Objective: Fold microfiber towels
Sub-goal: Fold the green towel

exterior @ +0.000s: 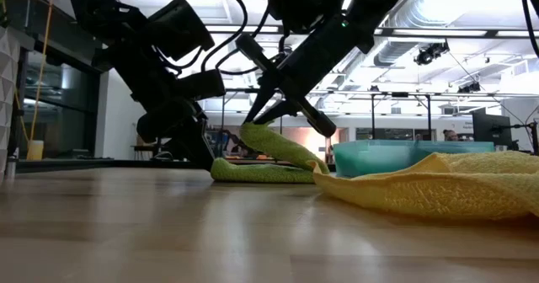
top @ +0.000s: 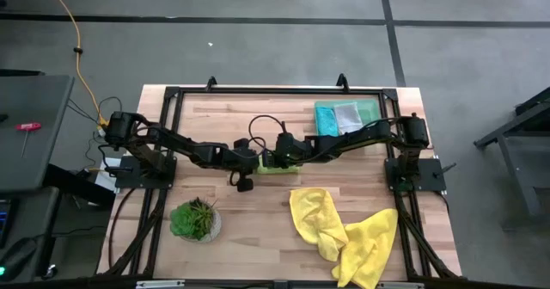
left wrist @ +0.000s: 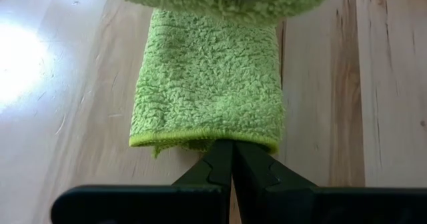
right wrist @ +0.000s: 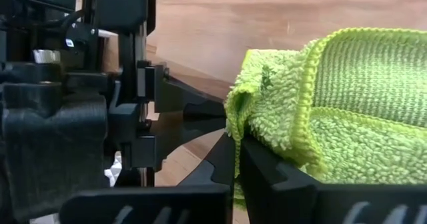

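A lime green microfiber towel (top: 282, 169) lies folded in a narrow strip at the table's middle, its lower layers flat on the wood (exterior: 261, 173). My left gripper (left wrist: 232, 151) is shut on the end of the strip nearest it, low at the table (exterior: 209, 159). My right gripper (right wrist: 235, 141) is shut on a raised end of the same towel (exterior: 253, 123), just above and facing the left gripper. Yellow towels (top: 344, 229) lie crumpled at the front right. Teal and pale grey-white towels (top: 337, 117) lie folded on a tray. My left gripper pinches the towel's hemmed end (left wrist: 220, 141) between its two fingers, slanting down from the table's left. That end lies on the table; several layers seem caught. My right gripper pinches a hemmed edge fold (right wrist: 235, 121) between its two fingers, slanting down from the right. That end is lifted off the table, and the cloth slopes down from it (exterior: 290, 151) onto the lying layers.
A green tray (top: 371, 110) stands at the back right. A small potted plant (top: 196, 220) stands at the front left. The yellow towels fill the front right corner (exterior: 438, 186). Bare wood lies between the plant and the yellow towels.
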